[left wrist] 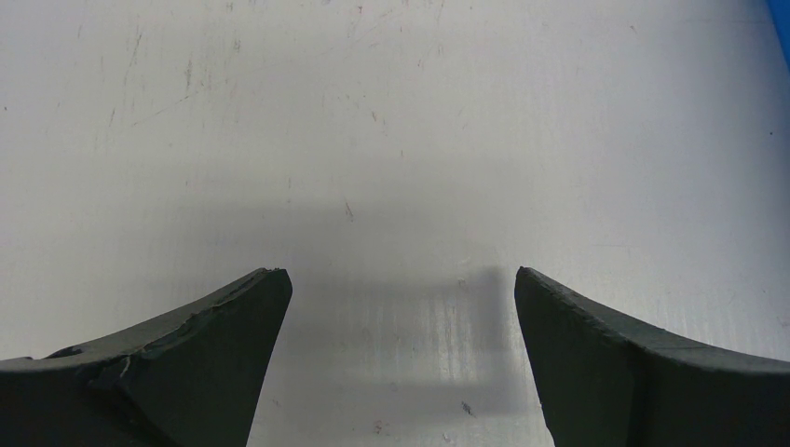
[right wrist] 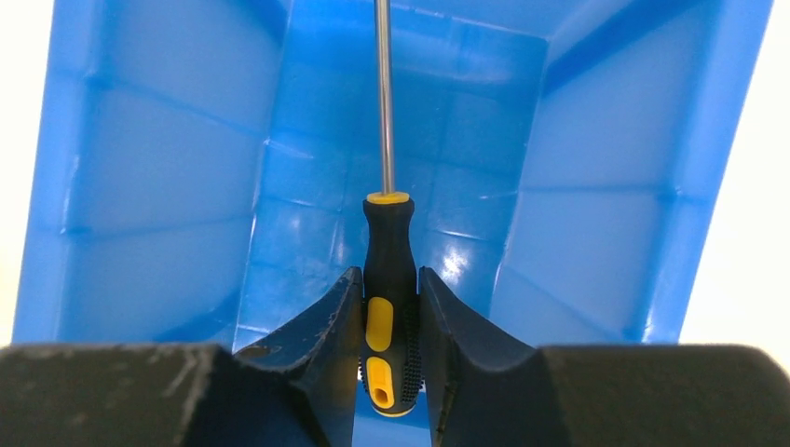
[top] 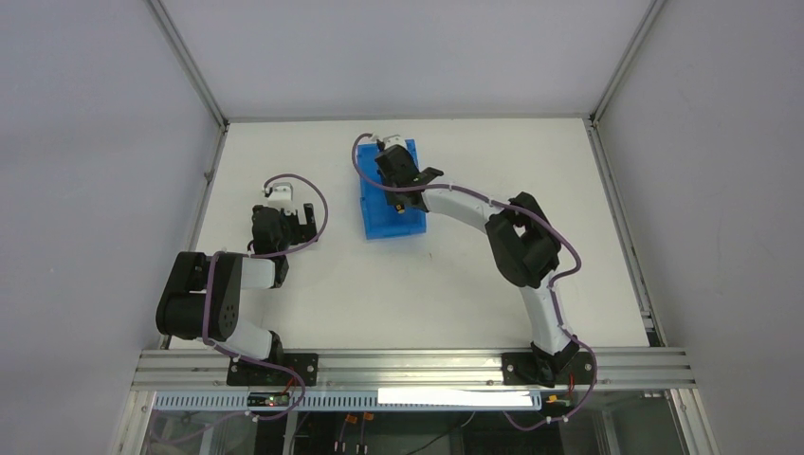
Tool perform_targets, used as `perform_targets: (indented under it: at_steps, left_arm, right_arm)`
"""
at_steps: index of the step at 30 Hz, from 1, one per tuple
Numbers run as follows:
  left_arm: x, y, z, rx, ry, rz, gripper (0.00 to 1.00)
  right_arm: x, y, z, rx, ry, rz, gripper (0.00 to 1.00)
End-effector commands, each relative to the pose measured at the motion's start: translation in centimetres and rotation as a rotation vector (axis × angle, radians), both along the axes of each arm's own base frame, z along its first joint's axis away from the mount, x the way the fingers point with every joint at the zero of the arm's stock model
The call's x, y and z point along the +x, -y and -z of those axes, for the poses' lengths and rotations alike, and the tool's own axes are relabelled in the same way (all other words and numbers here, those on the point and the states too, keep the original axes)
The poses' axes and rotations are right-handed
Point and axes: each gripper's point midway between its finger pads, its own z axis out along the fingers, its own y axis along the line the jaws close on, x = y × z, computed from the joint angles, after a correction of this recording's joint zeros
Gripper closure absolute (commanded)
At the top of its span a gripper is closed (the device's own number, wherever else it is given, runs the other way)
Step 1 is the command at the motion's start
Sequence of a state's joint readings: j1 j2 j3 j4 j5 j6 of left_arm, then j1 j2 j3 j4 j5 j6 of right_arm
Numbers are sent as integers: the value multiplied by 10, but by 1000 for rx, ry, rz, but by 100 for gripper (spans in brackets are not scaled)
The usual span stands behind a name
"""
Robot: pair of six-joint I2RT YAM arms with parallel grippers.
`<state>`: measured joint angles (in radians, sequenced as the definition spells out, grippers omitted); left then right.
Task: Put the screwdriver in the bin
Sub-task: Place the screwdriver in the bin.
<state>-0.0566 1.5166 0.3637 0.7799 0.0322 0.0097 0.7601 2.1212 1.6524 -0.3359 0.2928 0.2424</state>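
Note:
The blue bin (top: 379,220) stands at the middle back of the table. My right gripper (top: 400,178) hangs over it and is shut on the screwdriver (right wrist: 389,307). In the right wrist view my two fingers press the black and yellow handle from both sides. The thin metal shaft (right wrist: 382,93) points away over the bin's floor (right wrist: 307,242), between its upright walls. In the top view only a small yellow part of the handle (top: 401,209) shows. My left gripper (top: 290,225) is open and empty over bare table at the left (left wrist: 401,279).
The white table (top: 427,284) has grey enclosure walls at the left, back and right. A metal rail (top: 408,365) runs along the near edge by the arm bases. A sliver of the blue bin shows at the top right of the left wrist view (left wrist: 783,19).

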Motion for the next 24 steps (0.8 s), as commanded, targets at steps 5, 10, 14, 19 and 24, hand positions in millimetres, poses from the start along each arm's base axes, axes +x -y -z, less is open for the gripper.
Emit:
perform_targets:
  at_steps: [5, 10, 14, 19, 24]
  left_arm:
    - [9, -4, -17, -10, 55, -15, 0]
    - [9, -4, -17, -10, 54, -14, 0]
    - [9, -4, -17, -10, 55, -14, 0]
    - [9, -4, -16, -10, 54, -14, 0]
    - [9, -5, -17, -10, 54, -16, 0]
  right_arm:
    - [2, -14, -26, -3, 48, 2, 55]
    - [1, -17, -34, 5, 51, -1, 50]
    - [1, -20, -53, 26, 72, -6, 46]
    - [1, -21, -89, 45, 105, -15, 45]
    - [0, -25, -135, 82, 152, -38, 45]
